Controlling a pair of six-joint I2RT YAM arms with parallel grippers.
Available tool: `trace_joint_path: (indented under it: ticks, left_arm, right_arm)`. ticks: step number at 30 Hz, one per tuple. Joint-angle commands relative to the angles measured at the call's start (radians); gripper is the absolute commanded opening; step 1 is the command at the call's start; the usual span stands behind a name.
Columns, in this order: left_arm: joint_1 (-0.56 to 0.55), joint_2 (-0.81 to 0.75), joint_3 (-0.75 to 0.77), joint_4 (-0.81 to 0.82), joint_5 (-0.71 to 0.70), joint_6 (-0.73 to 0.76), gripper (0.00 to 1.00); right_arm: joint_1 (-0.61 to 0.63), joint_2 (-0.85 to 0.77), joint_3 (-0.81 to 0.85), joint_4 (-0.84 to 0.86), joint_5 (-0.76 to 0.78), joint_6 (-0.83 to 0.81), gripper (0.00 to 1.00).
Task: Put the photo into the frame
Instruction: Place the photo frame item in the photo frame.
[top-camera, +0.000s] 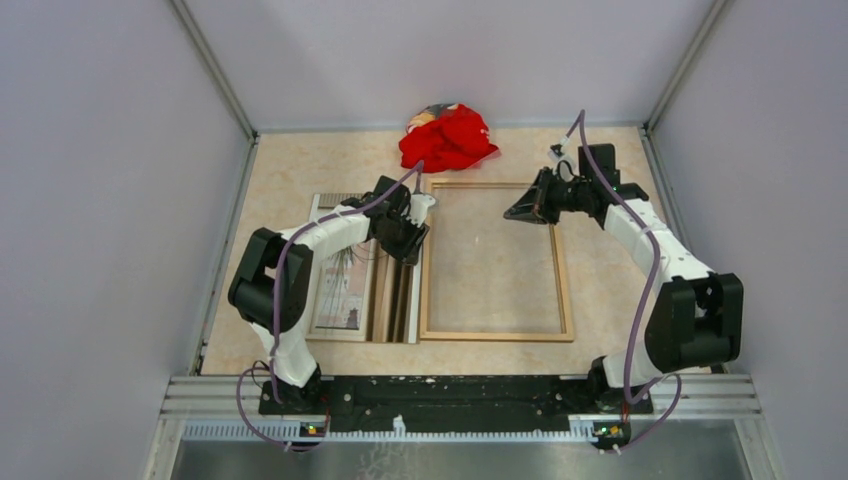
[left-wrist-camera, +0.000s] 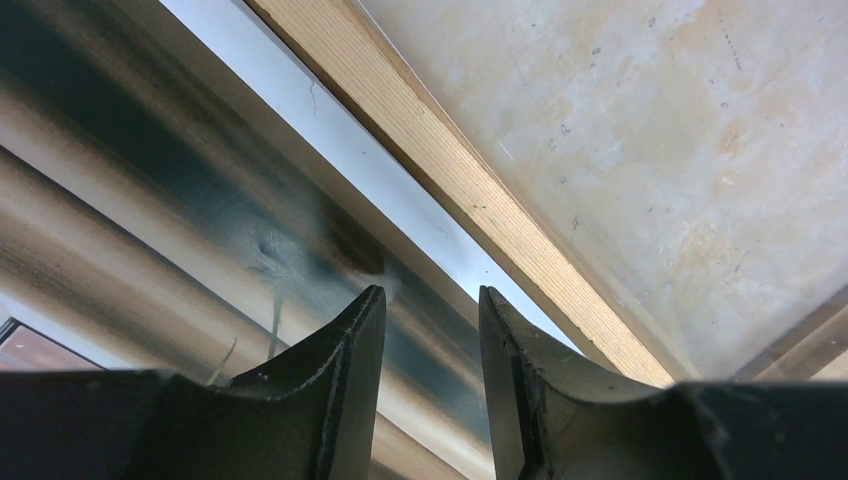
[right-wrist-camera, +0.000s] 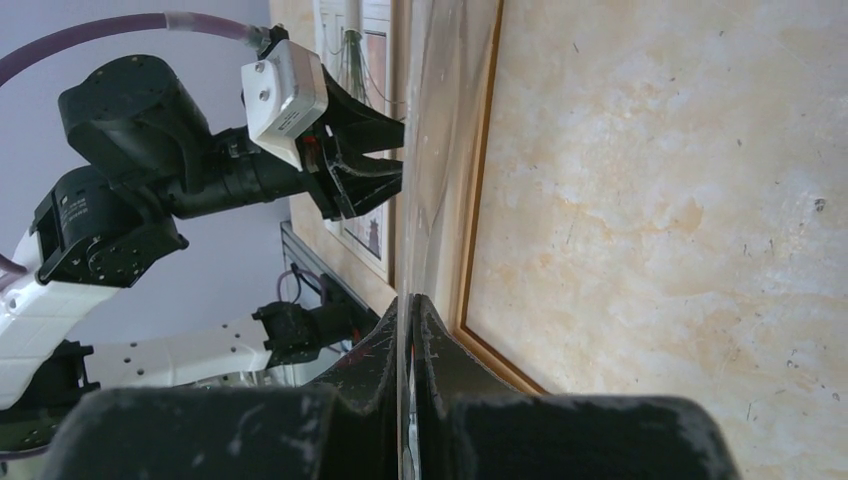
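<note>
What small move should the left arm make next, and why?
Probably close the left gripper on the edge of the clear sheet: its jaws stand apart right by it, beside the frame, while the right gripper is shut on the sheet.

This is a robotics lab test cell rather than a lived-in room. Plain grey panels (top-camera: 100, 200) close it on three sides, joined by bare aluminium posts (top-camera: 215, 70). Two white-and-black robot arms, left (top-camera: 300, 240) and right (top-camera: 660, 250), are bolted to a metal rail (top-camera: 450, 392) at the near edge of a marble-patterned tabletop (top-camera: 300, 170). Purple cables (top-camera: 640, 300) run along them.
</note>
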Motion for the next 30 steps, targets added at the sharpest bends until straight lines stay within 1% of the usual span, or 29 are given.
trace_joint_path:
  ticks: [1, 15, 24, 30]
  left_arm:
    - [0.003, -0.027, 0.009, 0.023, 0.026, -0.004, 0.46]
    - [0.002, -0.009, 0.027, 0.011, 0.019, 0.002, 0.46]
    - [0.001, 0.011, 0.025, 0.016, 0.020, 0.003, 0.45]
    - [0.001, 0.015, 0.024, 0.020, 0.029, 0.000, 0.41]
  right_arm:
    - [0.006, 0.019, 0.002, 0.021, -0.026, -0.027, 0.00]
    - [-0.017, 0.075, 0.035, -0.024, -0.046, -0.107, 0.00]
    - [-0.019, 0.070, 0.001, 0.010, -0.054, -0.082, 0.00]
    - [-0.020, 0.057, -0.040, 0.030, -0.031, -0.060, 0.00]
